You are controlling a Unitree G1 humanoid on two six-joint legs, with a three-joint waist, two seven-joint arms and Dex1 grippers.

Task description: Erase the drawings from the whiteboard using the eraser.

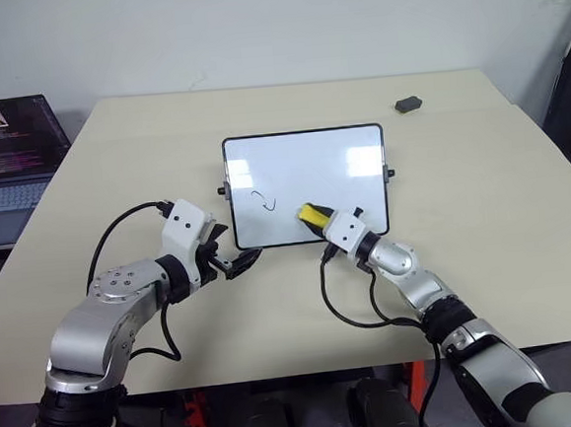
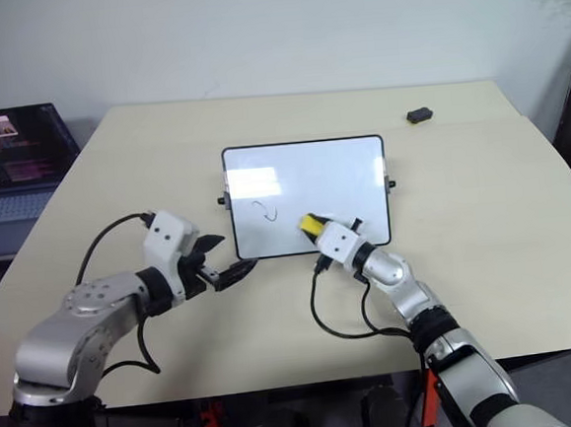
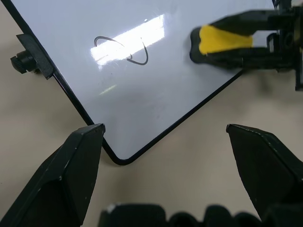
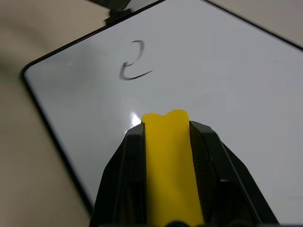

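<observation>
One squiggle (image 1: 263, 202) left on whiteboard (image 1: 340, 155). Right gripper (image 1: 315, 216) pinches eraser (image 1: 311, 213), on the board just right of squiggle. Left gripper (image 1: 238, 265) spread at board's near-left corner.

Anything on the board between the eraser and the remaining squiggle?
Nothing visible. The right gripper holds the eraser on the whiteboard; only bare white surface lies between it and the squiggle. The left gripper sits open off the near corner.
</observation>
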